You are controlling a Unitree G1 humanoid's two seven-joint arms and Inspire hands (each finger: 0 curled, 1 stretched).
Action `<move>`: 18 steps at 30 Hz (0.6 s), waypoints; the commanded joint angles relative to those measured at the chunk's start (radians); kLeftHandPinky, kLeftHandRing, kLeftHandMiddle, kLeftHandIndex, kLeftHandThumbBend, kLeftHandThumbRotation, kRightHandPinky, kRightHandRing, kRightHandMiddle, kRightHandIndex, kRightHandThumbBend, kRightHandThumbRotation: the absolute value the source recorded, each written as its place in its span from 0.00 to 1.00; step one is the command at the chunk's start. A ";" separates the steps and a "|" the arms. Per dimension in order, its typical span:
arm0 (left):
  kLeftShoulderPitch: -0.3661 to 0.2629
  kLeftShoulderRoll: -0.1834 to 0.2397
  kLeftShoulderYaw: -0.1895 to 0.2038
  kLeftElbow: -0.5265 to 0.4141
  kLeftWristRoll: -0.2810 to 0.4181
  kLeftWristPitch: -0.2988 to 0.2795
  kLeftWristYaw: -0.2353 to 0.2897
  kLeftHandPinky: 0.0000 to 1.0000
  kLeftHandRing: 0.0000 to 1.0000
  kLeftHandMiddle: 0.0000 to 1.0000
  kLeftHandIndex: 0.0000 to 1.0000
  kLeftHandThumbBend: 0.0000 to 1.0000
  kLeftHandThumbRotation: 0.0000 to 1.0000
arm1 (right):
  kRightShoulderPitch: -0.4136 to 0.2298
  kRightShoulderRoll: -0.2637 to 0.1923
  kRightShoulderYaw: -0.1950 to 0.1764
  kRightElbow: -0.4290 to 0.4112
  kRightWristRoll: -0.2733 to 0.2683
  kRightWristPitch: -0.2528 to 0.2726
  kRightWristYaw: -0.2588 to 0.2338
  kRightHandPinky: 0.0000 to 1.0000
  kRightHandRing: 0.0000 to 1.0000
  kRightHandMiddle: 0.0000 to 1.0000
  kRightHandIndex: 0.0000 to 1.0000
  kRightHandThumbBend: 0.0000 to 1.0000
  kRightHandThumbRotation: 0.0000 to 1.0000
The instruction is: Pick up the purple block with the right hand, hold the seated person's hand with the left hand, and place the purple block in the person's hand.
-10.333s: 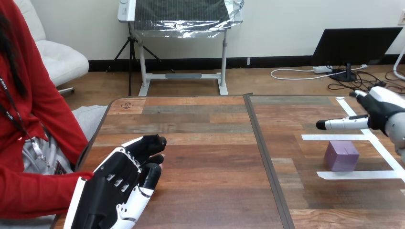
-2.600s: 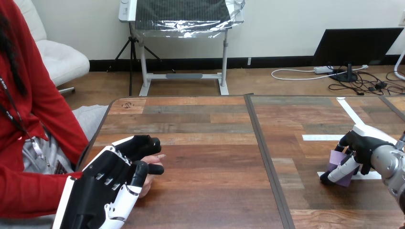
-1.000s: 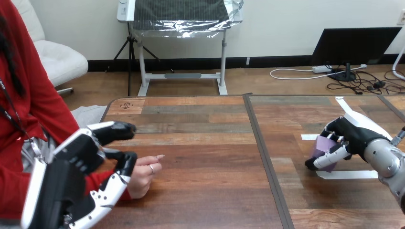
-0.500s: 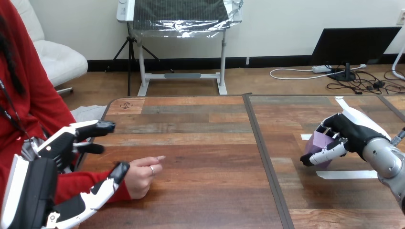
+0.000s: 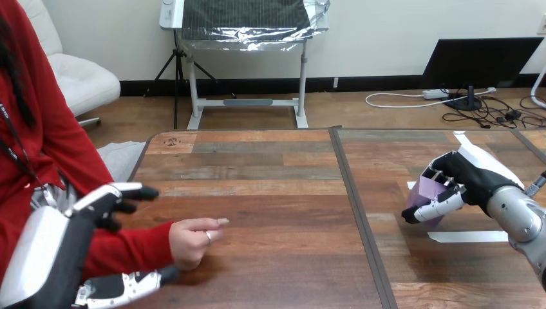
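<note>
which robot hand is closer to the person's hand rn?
Left. The left robot hand brackets the red sleeve just behind the person's hand; the right robot hand is far across the table, gripping the purple block.

The purple block (image 5: 428,192) is gripped on the table (image 5: 277,187) at three o'clock; the person's hand (image 5: 192,239) rests there, loosely curled, at eight o'clock.

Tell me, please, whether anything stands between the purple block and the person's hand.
Nothing visible does. The right robot hand holds the purple block at the right; only bare table lies between it and the person's hand, resting closed at the left.
</note>
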 commanded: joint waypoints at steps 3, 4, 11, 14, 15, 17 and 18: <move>-0.088 0.063 0.009 -0.054 0.137 0.055 0.024 0.55 0.69 0.74 0.73 0.99 0.09 | -0.037 -0.015 -0.023 -0.063 0.017 -0.032 -0.041 0.42 0.44 0.49 0.51 0.80 0.00; -0.091 0.066 0.006 -0.052 0.142 0.060 0.026 0.55 0.69 0.74 0.73 1.00 0.09 | -0.038 -0.015 -0.022 -0.064 0.016 -0.032 -0.042 0.42 0.44 0.49 0.51 0.80 0.00; -0.132 0.099 -0.016 -0.027 0.177 0.080 0.027 0.54 0.68 0.74 0.73 1.00 0.06 | -0.042 -0.014 -0.021 -0.067 0.015 -0.042 -0.046 0.43 0.45 0.50 0.51 0.80 0.00; -0.148 0.114 -0.023 -0.013 0.191 0.082 0.028 0.54 0.68 0.74 0.73 1.00 0.05 | -0.045 -0.016 -0.015 -0.071 0.010 -0.045 -0.047 0.45 0.46 0.50 0.52 0.79 0.00; -0.153 0.119 -0.025 -0.007 0.195 0.081 0.030 0.54 0.69 0.74 0.73 1.00 0.05 | -0.046 -0.016 -0.013 -0.073 0.007 -0.047 -0.048 0.45 0.46 0.51 0.52 0.79 0.00; -0.165 0.128 -0.030 0.006 0.203 0.080 0.031 0.54 0.69 0.74 0.73 1.00 0.04 | -0.047 -0.017 -0.009 -0.077 0.002 -0.049 -0.051 0.46 0.46 0.51 0.52 0.79 0.00; -0.170 0.131 -0.033 0.011 0.207 0.081 0.031 0.54 0.69 0.74 0.73 1.00 0.04 | -0.048 -0.018 -0.007 -0.078 0.000 -0.050 -0.052 0.46 0.46 0.51 0.52 0.79 0.00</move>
